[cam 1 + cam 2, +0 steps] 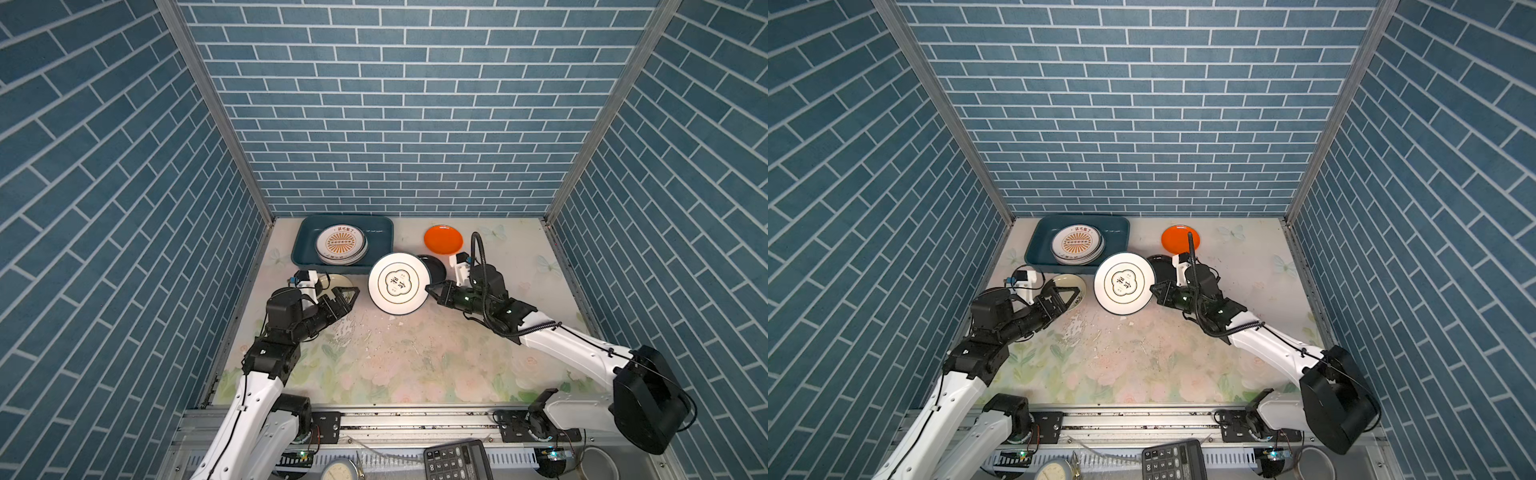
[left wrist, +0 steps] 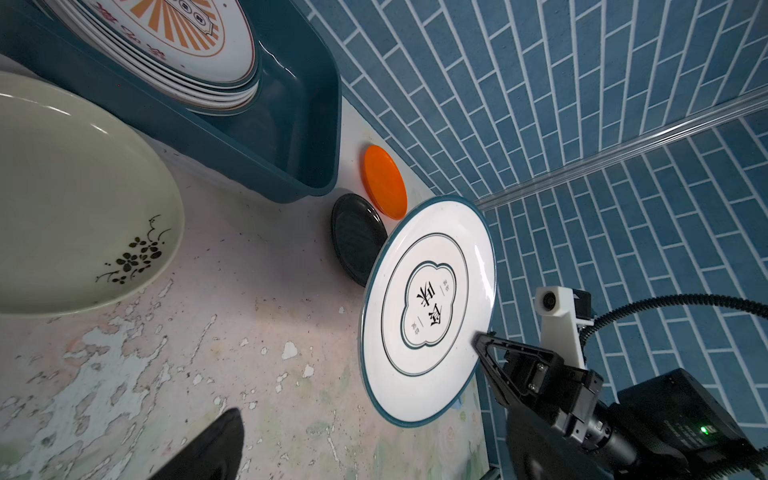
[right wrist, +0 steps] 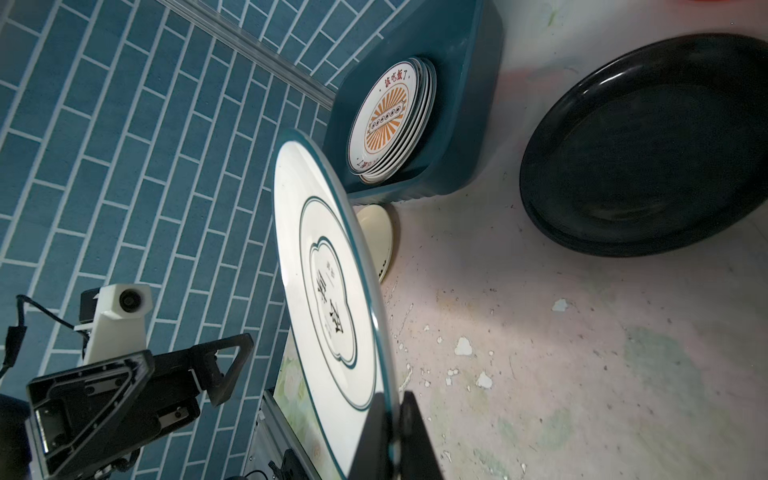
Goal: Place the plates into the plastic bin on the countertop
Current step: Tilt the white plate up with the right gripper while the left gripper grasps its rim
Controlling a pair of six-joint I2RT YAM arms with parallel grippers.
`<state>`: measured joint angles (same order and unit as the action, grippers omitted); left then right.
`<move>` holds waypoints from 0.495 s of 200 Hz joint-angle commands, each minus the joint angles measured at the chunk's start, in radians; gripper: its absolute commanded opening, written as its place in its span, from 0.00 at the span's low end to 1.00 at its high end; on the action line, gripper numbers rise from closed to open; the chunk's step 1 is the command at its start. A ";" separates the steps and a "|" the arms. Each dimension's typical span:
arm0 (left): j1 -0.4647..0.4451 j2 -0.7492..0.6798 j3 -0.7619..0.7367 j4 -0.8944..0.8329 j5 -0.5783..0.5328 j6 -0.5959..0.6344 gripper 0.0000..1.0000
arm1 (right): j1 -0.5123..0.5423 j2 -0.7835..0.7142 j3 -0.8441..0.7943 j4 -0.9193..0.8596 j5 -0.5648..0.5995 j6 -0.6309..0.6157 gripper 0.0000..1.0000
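Observation:
My right gripper is shut on the rim of a white teal-rimmed plate, holding it tilted above the countertop. My left gripper stands open over a cream plate and holds nothing. The teal plastic bin at the back left holds a stack of printed plates. A black plate lies partly behind the held plate. An orange plate lies near the back wall.
Blue brick walls close in the back and both sides. A metal rail runs along the front edge, with a calculator and a round dial below it. The countertop print is flaked in the middle.

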<state>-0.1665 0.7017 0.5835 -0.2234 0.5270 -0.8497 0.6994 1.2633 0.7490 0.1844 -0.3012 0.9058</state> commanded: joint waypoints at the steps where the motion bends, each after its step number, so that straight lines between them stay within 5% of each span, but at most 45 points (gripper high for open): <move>1: -0.013 0.021 0.036 0.056 0.018 -0.022 0.99 | 0.001 -0.067 -0.001 0.010 0.031 0.029 0.00; 99: -0.123 0.217 0.104 0.229 -0.045 -0.017 1.00 | 0.001 -0.112 0.022 0.001 0.006 0.043 0.00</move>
<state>-0.2707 0.8925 0.6491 -0.0631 0.5056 -0.8772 0.6994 1.1835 0.7433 0.1421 -0.2848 0.9131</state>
